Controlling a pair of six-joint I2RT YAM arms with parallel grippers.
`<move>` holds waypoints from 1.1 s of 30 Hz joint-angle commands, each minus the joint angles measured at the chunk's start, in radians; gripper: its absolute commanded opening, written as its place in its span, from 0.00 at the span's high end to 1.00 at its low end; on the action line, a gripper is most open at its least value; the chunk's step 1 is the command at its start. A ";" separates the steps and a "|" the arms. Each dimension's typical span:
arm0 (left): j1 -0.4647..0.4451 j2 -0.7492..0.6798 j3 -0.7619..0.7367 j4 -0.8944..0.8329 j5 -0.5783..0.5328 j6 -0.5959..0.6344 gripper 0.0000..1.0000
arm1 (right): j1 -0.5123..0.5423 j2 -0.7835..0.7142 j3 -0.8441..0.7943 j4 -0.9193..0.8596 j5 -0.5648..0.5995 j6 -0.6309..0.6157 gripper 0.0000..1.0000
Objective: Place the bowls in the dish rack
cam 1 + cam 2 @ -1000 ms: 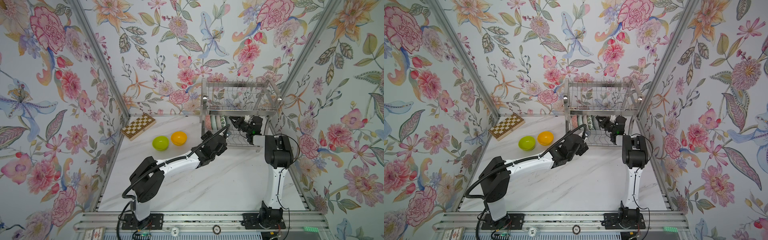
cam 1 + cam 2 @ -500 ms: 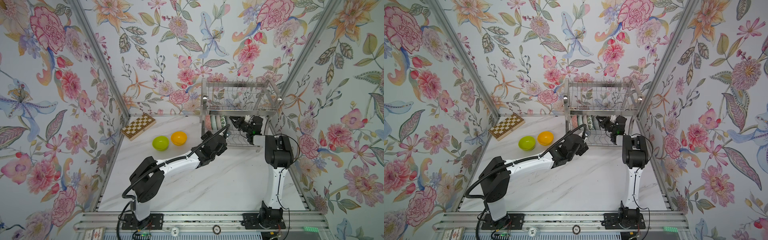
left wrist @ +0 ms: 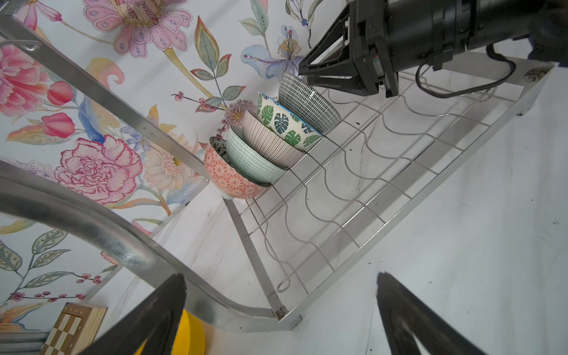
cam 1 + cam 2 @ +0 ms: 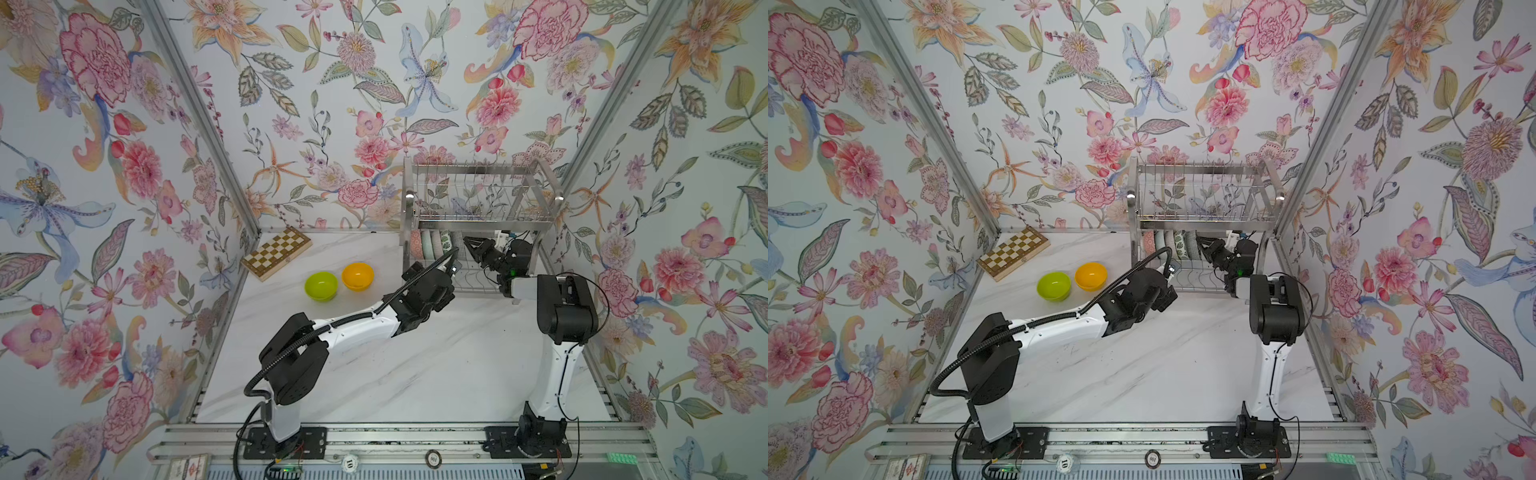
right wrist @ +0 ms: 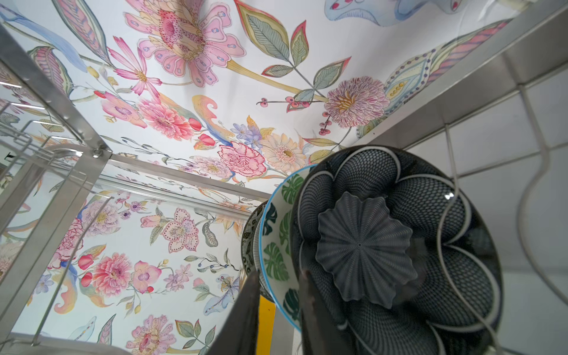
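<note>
Front of white marble table [image 4: 415, 374] wide open, tons of room. Left claw [image 3: 279, 276] spread wide, just off near corner of shiny steel wire dish rack [image 4: 478, 216]. Lime green bowl [image 4: 321, 286] and orange-yellow bowl [image 4: 357, 276] upright on table, side by side, left of rack. Lower shelf holds five patterned bowls [image 3: 285, 123] on edge, in a row. Right claw [image 3: 302, 69] at rim of end one, dark net-patterned bowl [image 5: 384, 239]. Jaws a bit apart, can't tell if pinching.

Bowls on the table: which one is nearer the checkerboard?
The lime green bowl. The orange bowl beside it sits farther from the checkerboard, on the side toward the rack.
</note>
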 commanded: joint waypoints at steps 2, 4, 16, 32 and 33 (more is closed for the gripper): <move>-0.008 -0.020 0.035 -0.059 0.020 -0.038 0.01 | 0.000 -0.089 -0.084 0.079 0.035 -0.003 0.72; -0.008 -0.023 0.044 -0.085 0.018 -0.081 0.01 | 0.005 -0.117 -0.126 0.087 0.050 -0.006 0.71; 0.007 -0.162 -0.135 -0.088 -0.023 -0.205 0.01 | 0.060 -0.283 -0.306 0.017 0.091 -0.112 0.60; 0.210 -0.463 -0.375 -0.100 -0.024 -0.427 0.01 | 0.305 -0.693 -0.439 -0.440 0.365 -0.497 0.12; 0.251 -0.483 -0.391 -0.108 -0.002 -0.468 0.01 | 0.319 -0.715 -0.448 -0.450 0.378 -0.507 0.09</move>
